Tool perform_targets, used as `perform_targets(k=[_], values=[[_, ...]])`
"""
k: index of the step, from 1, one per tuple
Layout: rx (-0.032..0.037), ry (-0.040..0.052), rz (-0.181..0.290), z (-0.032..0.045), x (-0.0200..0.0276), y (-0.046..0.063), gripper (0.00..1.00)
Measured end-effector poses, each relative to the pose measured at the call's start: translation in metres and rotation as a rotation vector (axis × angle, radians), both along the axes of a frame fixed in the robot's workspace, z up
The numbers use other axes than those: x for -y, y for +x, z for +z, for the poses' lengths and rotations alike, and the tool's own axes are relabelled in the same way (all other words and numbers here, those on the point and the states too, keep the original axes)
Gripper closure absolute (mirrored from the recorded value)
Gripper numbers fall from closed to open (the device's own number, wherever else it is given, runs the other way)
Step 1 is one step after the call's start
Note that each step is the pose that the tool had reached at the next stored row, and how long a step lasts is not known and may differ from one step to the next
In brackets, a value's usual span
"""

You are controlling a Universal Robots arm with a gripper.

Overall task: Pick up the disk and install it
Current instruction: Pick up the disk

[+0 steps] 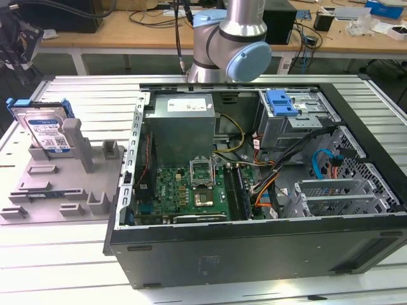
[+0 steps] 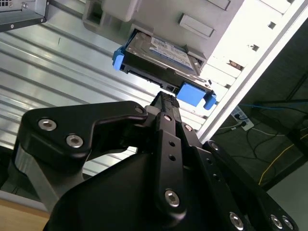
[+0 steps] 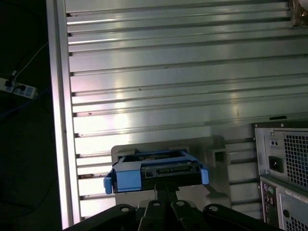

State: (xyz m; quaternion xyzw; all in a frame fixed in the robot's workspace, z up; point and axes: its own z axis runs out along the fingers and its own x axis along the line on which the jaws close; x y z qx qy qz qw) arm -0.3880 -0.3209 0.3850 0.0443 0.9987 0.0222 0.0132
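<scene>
The disk (image 1: 46, 127) is stood on edge in the grey rack (image 1: 38, 190), at nine o'clock from the case (image 1: 254, 254). The gripper (image 2: 166, 98) is poised up off its far side, jaws clenched on nothing. They are best opened first, centred across the thin sides, and lowered squarely so the disk is not tilted.

- In the first wrist view the gripper (image 3: 166, 186) covers a bit of the near edge of the disk (image 3: 156, 166) just ahead of it.
- In the second wrist view the grey holder (image 2: 192, 24) hides the disk's far end.
- Beside the gripper, the picture's edge cuts off the computer case (image 3: 284, 163).
</scene>
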Motion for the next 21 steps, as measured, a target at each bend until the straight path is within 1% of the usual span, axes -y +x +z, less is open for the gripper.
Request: perform_targets(k=[6, 8, 9, 10, 12, 16, 19, 20, 21], values=[[0.0000, 0.0000, 0.001, 0.0000, -0.0001, -0.0006, 0.89], [-0.0001, -0.0003, 0.010, 0.0000, -0.0004, -0.0007, 0.89], [-0.0010, -0.0003, 0.044, 0.0000, -0.0007, -0.0007, 0.89], [-0.0016, -0.0003, 0.092, -0.0001, -0.0008, -0.0007, 0.89], [-0.0025, -0.0003, 0.156, -0.0001, -0.0008, -0.0007, 0.89], [-0.0035, -0.0003, 0.236, -0.0002, -0.0007, -0.0006, 0.89], [-0.0047, -0.0011, 0.286, -0.0002, -0.0009, -0.0006, 0.89], [-0.0053, -0.0018, 0.304, -0.0001, -0.0009, -0.0006, 0.89], [-0.0061, -0.0025, 0.326, -0.0002, -0.0011, -0.0006, 0.83]])
